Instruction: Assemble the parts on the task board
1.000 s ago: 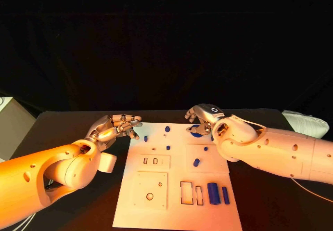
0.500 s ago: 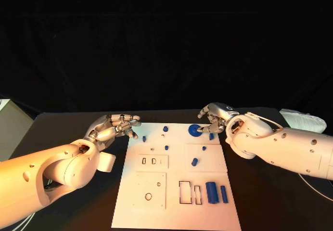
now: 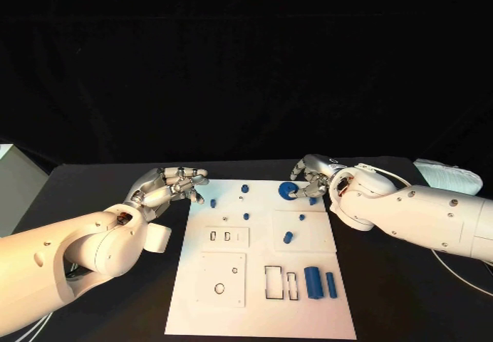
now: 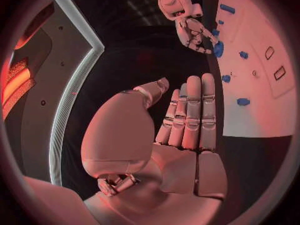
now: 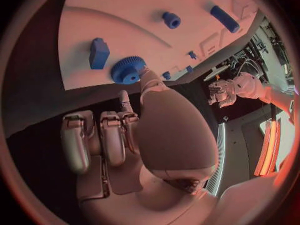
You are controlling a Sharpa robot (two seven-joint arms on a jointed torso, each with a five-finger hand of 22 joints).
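The white flat task board (image 3: 262,263) lies mid-frame; several small blue plastic parts (image 3: 316,284) lie loose, so much is left. Right robot hand (image 3: 313,179) touches the round blue toothed gear (image 3: 288,190); left robot hand (image 3: 169,187) curls, holding nothing.

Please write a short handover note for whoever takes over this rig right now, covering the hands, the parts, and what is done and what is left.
Left hand: beside the board's far left corner, holding nothing, fingers together.
Right hand: at the far right corner, one finger touching the blue gear; whether it grips the gear I cannot tell.
Parts: gear at the far edge, small pegs across the far half, two blue bars lying near the right edge beside the open slots.
Done: nothing that I can confirm.
Left: handle the gear, fill the slots, which are empty.
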